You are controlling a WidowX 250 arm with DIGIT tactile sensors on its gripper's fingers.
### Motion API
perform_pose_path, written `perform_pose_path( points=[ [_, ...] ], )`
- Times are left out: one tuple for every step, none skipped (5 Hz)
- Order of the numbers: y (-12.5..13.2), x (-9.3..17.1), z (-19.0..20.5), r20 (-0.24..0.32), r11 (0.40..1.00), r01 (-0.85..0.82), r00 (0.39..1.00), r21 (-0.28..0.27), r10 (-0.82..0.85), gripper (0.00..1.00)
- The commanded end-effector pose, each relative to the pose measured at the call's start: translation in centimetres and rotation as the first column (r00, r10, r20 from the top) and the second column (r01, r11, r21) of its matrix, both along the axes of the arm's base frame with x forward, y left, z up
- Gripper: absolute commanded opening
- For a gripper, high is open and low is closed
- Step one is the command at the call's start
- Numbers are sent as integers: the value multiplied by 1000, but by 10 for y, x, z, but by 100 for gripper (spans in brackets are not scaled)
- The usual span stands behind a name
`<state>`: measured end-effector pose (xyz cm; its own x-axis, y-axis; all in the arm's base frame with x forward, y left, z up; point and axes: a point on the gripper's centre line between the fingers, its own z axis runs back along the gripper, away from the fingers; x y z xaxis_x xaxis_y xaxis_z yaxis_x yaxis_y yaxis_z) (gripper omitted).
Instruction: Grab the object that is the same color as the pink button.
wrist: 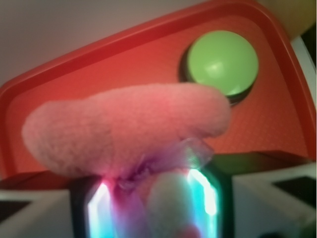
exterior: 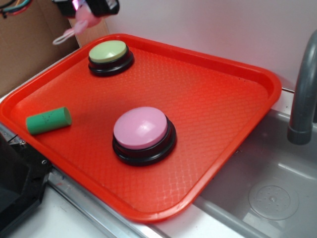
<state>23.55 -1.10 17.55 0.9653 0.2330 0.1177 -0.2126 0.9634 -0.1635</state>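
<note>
The pink button, pale pink dome on a black base, sits near the front middle of the red tray. My gripper is at the top left of the exterior view, raised above the tray's far corner, shut on the pink plush toy. Its pale cord tail hangs down to the left. In the wrist view the fuzzy pink toy fills the middle, pinched between the lit fingers, with my gripper closed around it.
A yellow-green button on a black base stands at the tray's far left; it also shows in the wrist view. A green cylinder lies at the tray's left edge. A grey tap and sink are on the right. Cardboard stands behind.
</note>
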Motion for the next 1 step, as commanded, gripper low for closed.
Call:
perform_pose_path(
  points=[
    [-21, -6, 11, 23, 999, 49, 999, 6, -49, 0]
  ],
)
